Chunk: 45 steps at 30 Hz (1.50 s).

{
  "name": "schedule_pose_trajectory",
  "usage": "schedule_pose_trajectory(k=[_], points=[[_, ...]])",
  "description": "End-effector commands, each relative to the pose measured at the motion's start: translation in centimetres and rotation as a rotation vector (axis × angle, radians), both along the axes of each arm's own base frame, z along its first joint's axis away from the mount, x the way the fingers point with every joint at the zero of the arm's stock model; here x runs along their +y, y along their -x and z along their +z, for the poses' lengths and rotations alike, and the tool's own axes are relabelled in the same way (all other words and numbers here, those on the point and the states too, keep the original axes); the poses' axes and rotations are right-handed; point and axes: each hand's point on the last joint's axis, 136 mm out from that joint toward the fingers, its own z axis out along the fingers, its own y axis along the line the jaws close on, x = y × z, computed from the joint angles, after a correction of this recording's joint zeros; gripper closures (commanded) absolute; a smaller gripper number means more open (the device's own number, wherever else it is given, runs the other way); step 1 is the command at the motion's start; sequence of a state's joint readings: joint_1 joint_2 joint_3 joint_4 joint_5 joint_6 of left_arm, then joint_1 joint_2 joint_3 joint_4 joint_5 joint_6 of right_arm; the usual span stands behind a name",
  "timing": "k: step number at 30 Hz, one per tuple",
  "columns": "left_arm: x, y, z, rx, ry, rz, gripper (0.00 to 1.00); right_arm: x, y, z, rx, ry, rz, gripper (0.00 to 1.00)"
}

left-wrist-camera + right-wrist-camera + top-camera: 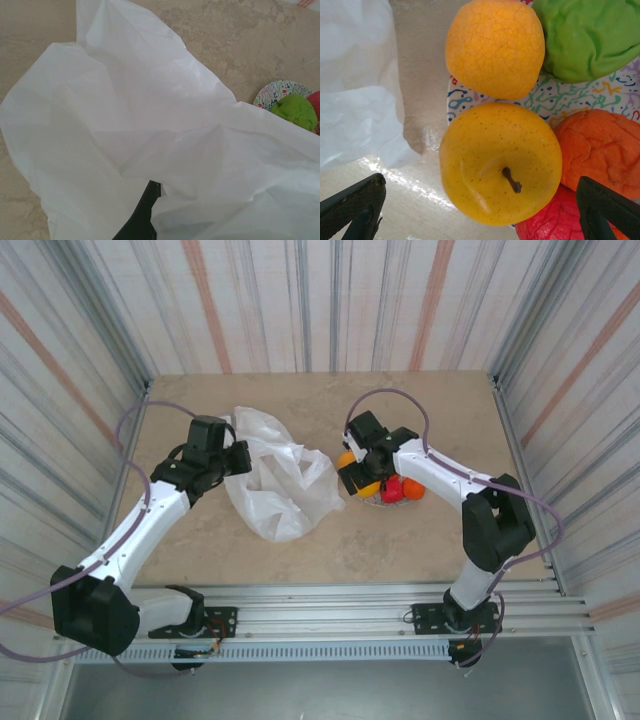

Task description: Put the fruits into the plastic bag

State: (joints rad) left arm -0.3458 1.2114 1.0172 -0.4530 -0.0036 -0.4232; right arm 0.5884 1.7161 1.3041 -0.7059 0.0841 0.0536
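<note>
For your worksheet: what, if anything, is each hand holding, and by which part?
The left hand seems to pinch the plastic bag at its left edge; right hand is open, holding nothing.

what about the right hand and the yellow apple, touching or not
Apart. Right wrist view: the right hand is open, a clear gap between each finger and the yellow apple.

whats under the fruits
A patterned plate: its squiggly surface shows between the fruits. Its middle is covered by them.
</note>
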Motion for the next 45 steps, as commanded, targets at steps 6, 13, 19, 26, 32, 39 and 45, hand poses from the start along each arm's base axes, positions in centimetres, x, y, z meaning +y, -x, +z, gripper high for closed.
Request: schedule_pose_trajectory(k=[6,13,19,26,32,39,45], points=[[0.5,0.4,0.2,-0.019,-0.01,0.0,1.0,-0.7,-1.0,-1.5,0.03,0.073,0.03,0.01],[0.5,0.4,-0.1,-0.016,-0.006,-0.002,1.0,-0.5,-1.3,-2.5,0.055,0.079,0.04,0.05],[0.5,0.5,-0.1,-0.016,-0.005,-0.003,1.0,-0.1,-1.1,-3.0,0.075,0.068,0.049,0.11],[0.5,0.5,-0.1,-0.018,-0.003,-0.004,1.0,0.0,-0.8,-3.5,0.098,0.066,0.055,0.14],[0.4,0.6,-0.1,-0.017,-0.001,-0.007,1.0,0.1,-0.9,-4.0,0.106,0.07,0.053,0.14],[0.3,0.6,-0.3,-0.013,0.005,-0.011,1.0,0.0,-1.1,-4.3,0.106,0.074,0.053,0.13],[0.3,0.6,-0.4,-0.011,0.005,-0.009,1.0,-0.2,-1.0,-4.4,0.11,0.085,0.054,0.07]])
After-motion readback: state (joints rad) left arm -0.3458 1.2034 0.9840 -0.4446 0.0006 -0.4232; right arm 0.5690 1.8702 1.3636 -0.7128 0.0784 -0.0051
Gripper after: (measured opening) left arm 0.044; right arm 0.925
